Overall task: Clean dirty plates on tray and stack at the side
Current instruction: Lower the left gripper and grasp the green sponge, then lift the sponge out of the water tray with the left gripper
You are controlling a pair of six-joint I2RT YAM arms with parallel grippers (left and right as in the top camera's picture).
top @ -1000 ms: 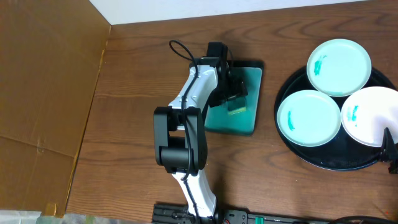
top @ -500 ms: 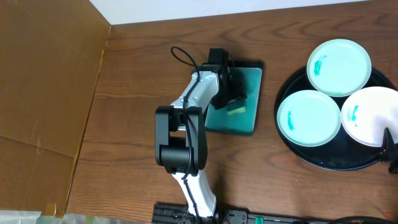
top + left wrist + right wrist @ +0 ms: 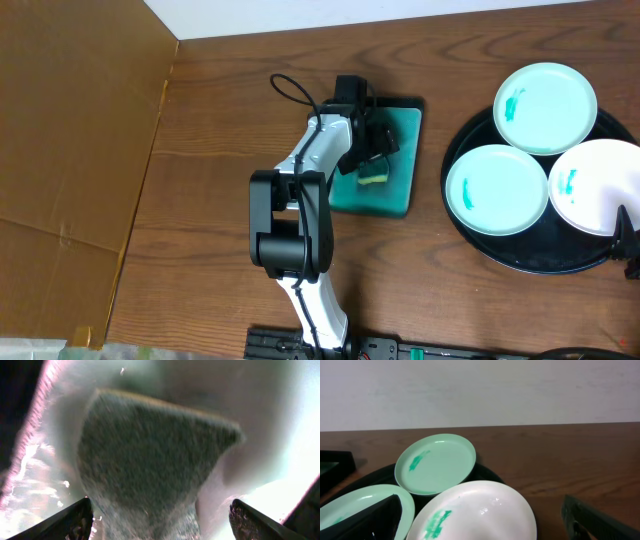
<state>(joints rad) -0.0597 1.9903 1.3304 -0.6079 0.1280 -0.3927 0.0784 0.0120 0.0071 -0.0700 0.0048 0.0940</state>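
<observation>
Nearest, the left arm (image 3: 300, 230) rises from the table's (image 3: 220, 120) near edge and reaches away toward the dish (image 3: 400, 195). At the right edge, the right gripper (image 3: 484, 517) hangs low over the near-right side of the tray (image 3: 530, 262). Its jaws are spread wide with nothing between them, and its camera looks across the plates.

The black tray sits on the right side of the table and holds all three plates, each with a teal smear. The near-right plate (image 3: 598, 187) looks whitest and runs off the picture's right edge. The near-left plate (image 3: 497, 190) lies just beside it. Their rims meet, though touching or overlapping cannot be told.

Left of the tray and apart from it lies the teal dish. A sponge (image 3: 375, 176) sits on its left half. The left gripper (image 3: 162, 517) is over the sponge, jaws spread, one fingertip on either side of the sponge's narrow end and a gap at each.

Farther off, the far plate (image 3: 545, 94) sits at the tray's far rim. Brown cardboard (image 3: 70, 150) covers the table's left side, and a white wall (image 3: 400, 12) runs along the far edge.
</observation>
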